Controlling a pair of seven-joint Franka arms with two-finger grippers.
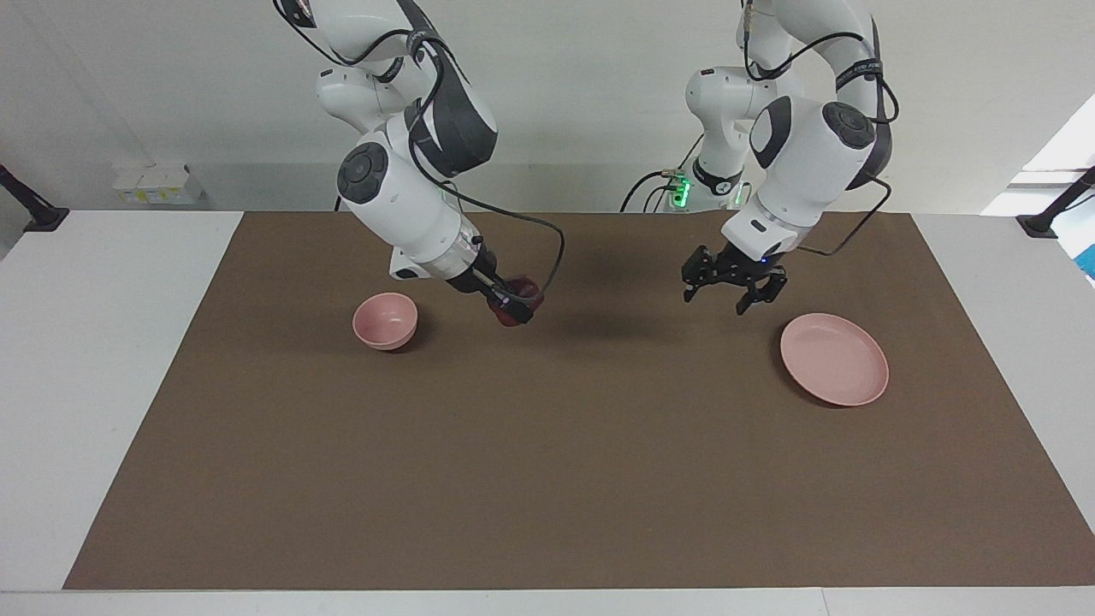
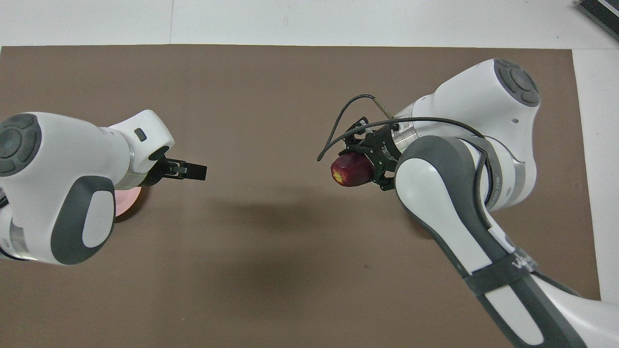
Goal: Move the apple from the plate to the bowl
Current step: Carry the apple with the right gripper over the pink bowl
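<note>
My right gripper (image 1: 516, 310) is shut on the dark red apple (image 1: 511, 301) and holds it in the air over the brown mat, a short way from the small pink bowl (image 1: 385, 321) toward the middle of the table. In the overhead view the apple (image 2: 352, 170) shows a yellowish patch in the right gripper (image 2: 355, 169), and the bowl is hidden under that arm. The flat pink plate (image 1: 834, 359) lies bare at the left arm's end. My left gripper (image 1: 734, 289) is open and empty, in the air beside the plate; it also shows in the overhead view (image 2: 191, 170), where only a sliver of plate (image 2: 128, 202) is visible.
A brown mat (image 1: 547, 479) covers most of the white table (image 1: 94, 342). Small white boxes (image 1: 158, 184) stand against the wall at the right arm's end. Black clamps (image 1: 38, 214) sit at the table's corners nearest the robots.
</note>
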